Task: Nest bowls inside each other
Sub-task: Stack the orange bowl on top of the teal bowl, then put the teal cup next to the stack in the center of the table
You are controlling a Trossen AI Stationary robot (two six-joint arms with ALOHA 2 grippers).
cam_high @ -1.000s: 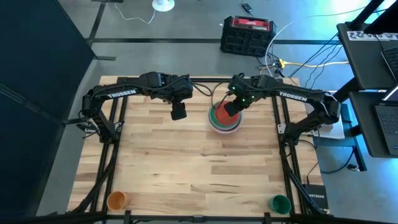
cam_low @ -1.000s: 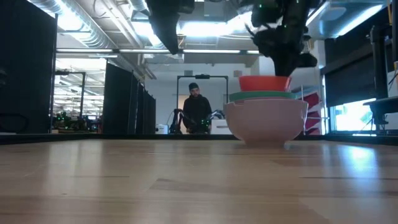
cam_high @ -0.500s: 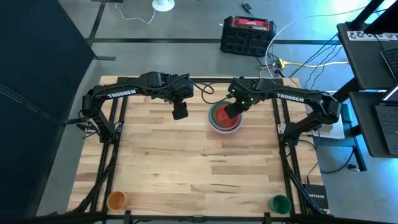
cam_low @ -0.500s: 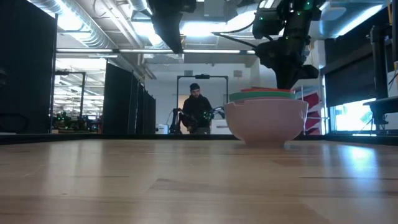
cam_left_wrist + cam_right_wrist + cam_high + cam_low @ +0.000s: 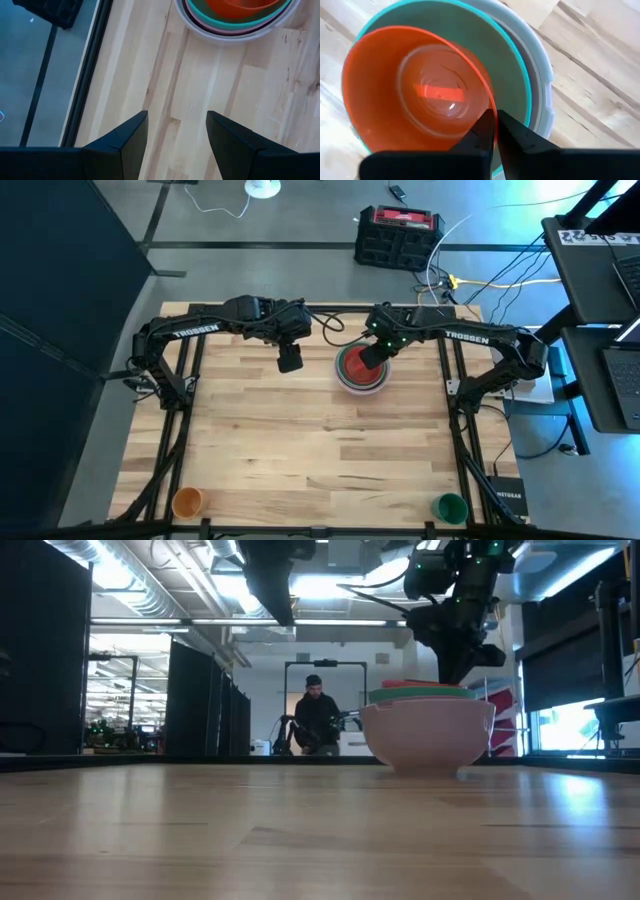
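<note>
The bowls stand nested in one stack (image 5: 360,370) on the far middle of the table. The red bowl (image 5: 415,90) is innermost, inside the green bowl (image 5: 490,55), with paler bowls (image 5: 542,75) around them. In the low view the outer bowl (image 5: 428,735) rests by its base on the table, and only the red rim (image 5: 420,684) shows above the green one. My right gripper (image 5: 495,116) stands over the stack's far right side, shut on the red bowl. My left gripper (image 5: 289,362) hangs open above bare table left of the stack, holding nothing. My right gripper pinches the red bowl's rim (image 5: 489,102) on the bowl's far right side, one finger inside the bowl and one outside. The fingers come from above, pointing steeply down. The bowl sits upright, sunk into the green bowl.
An orange cup (image 5: 187,501) stands at the near left corner and a green cup (image 5: 451,506) at the near right corner. Bare wood lies between them and the stack. A person (image 5: 315,720) stands in the room beyond the far edge.
My right gripper has gone down, still shut, with the red bowl. The bowl stood well above the green rim a second ago. It is now sunk into the green bowl with only its rim showing.
</note>
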